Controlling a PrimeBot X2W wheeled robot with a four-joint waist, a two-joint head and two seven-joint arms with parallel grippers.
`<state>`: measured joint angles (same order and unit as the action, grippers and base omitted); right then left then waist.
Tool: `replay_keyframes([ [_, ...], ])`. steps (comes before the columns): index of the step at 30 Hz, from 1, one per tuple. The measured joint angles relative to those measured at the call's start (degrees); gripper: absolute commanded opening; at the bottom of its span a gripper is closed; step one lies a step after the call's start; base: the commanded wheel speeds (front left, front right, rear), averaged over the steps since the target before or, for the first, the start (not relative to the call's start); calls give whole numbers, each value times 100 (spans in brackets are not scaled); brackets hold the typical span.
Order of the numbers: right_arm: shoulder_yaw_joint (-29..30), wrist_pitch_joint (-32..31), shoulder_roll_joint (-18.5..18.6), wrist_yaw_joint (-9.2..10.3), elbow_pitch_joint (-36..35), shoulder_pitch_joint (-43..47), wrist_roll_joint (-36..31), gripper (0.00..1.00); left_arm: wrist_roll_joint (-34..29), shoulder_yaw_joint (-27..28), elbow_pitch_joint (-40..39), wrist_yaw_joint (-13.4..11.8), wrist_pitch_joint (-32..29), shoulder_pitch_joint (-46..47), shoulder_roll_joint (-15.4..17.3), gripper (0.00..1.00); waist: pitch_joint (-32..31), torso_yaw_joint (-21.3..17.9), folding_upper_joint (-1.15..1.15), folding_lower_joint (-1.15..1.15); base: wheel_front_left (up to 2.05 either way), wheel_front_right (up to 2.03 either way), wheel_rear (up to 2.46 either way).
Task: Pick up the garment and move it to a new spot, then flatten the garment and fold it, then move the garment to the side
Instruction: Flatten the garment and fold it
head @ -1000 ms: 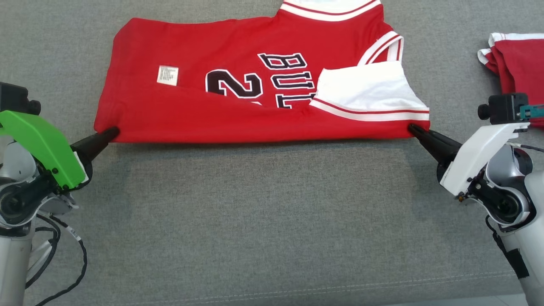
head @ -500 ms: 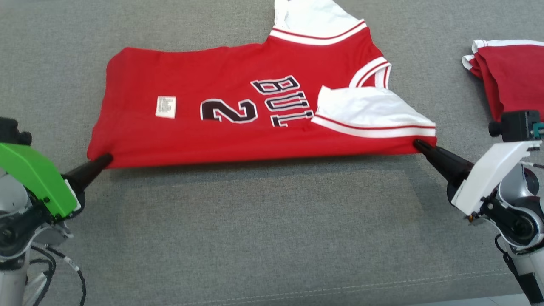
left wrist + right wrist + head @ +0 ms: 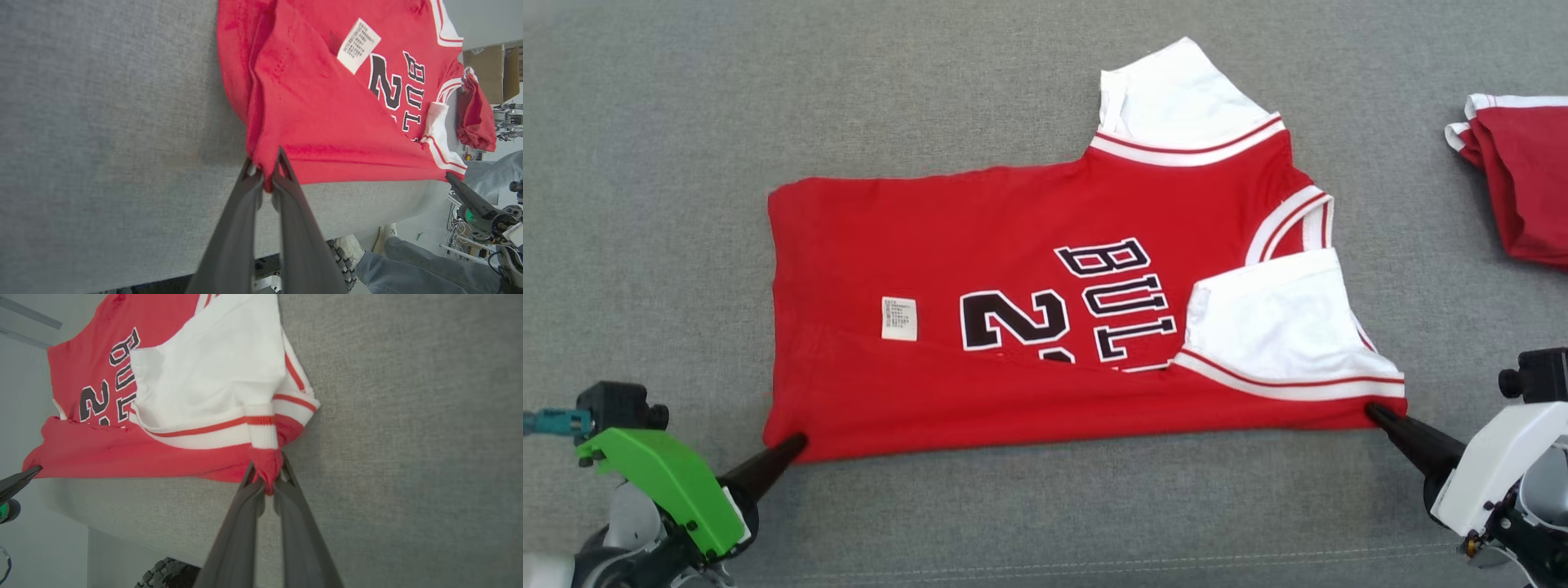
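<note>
Currently the garment [image 3: 1013, 269] lies on the grey bench [image 3: 1045, 506], part-folded: a near flap covers the bottom of the number. Left gripper [image 3: 796, 445]: fingers pinched tight on the near hem corner. Right gripper [image 3: 1374, 411]: fingers pinched tight on the near striped shoulder corner. Judgement: the two-corner hold stretches the near edge straight, so the cloth can be dragged or folded without bunching. Smaller red piece [image 3: 1519, 196] sits well apart, at right.

The head camera looks steeply down on the whole garment [image 3: 931, 392] on the grey surface [image 3: 1045, 514], while each wrist camera sits low and close at a near corner, all three sharing the lettering [image 3: 1115, 298].
</note>
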<state>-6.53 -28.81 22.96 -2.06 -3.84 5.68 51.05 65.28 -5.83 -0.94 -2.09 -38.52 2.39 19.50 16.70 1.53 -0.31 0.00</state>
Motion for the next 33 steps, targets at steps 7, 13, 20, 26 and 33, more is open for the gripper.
replay_keyframes([
  [7, -14, 9, 40, 125, -180, 326, -148, 46, -33, -31, 18, 5, 221, -284, -74, 27, 39, 151, 0, 0, 0, 0, 0],
  [13, -69, -58, 445, 164, -500, 375, -499, 100, -370, -120, -191, 86, 290, -294, 142, 100, 134, 203, 0, 0, 0, 0, 0],
  [20, 327, 54, 769, 224, -1140, -926, -881, 100, -1068, 175, -790, 388, 614, 666, 868, 100, 463, 205, 0, 0, 0, 0, 0],
  [26, 105, -125, 762, 277, -1054, -2018, -1046, 100, -1091, -11, -764, 511, 497, 1425, 888, 100, 797, 198, 0, 0, 0, 0, 0],
  [33, -198, -309, 568, 559, -468, -3432, -1433, 100, -1245, -385, -453, 519, 430, 2384, 654, 100, 1309, 197, 0, 0, 0, 0, 0],
])
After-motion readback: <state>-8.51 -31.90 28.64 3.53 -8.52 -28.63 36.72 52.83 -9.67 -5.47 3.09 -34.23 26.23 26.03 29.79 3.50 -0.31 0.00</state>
